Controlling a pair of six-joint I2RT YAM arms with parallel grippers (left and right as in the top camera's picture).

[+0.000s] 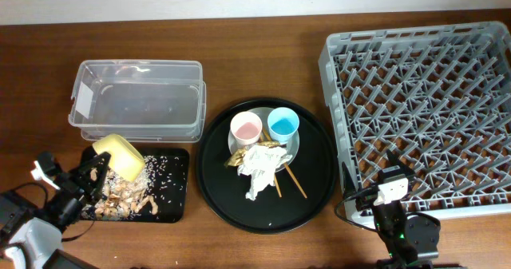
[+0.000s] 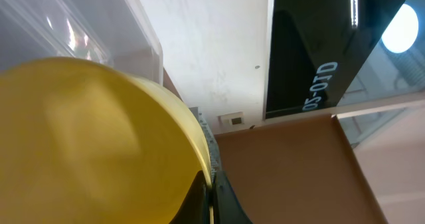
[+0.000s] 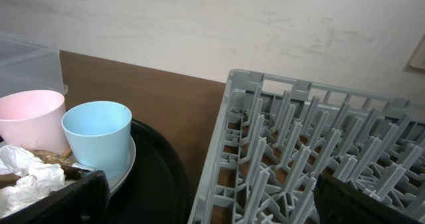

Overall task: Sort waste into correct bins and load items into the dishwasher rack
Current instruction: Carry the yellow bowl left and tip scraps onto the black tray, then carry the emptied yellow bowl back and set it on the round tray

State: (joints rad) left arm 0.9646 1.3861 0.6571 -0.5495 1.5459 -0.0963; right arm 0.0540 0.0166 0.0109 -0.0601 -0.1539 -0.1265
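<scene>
My left gripper [image 1: 97, 172] is shut on the rim of the yellow bowl [image 1: 120, 156], tipped over the small black tray [image 1: 172, 209]; the bowl fills the lower left of the left wrist view [image 2: 93, 144]. Beige food scraps with rice crumbs [image 1: 128, 195] lie in that tray. The clear tub [image 1: 137, 101] stands behind it. The pink cup [image 1: 246, 128], light-blue cup [image 1: 283, 124], white napkin [image 1: 259, 169], chopsticks [image 1: 289, 177] and brown scrap [image 1: 236, 160] sit on the grey plate [image 1: 295, 147]. My right gripper [image 1: 393, 185] is open at the front left edge of the grey rack [image 1: 423, 109].
The large round black tray [image 1: 215, 169] holds the plate at the table's middle. The right wrist view shows the rack's far left corner, the light-blue cup [image 3: 98, 131] and the pink cup [image 3: 30, 117]. A white wall runs along the table's far edge.
</scene>
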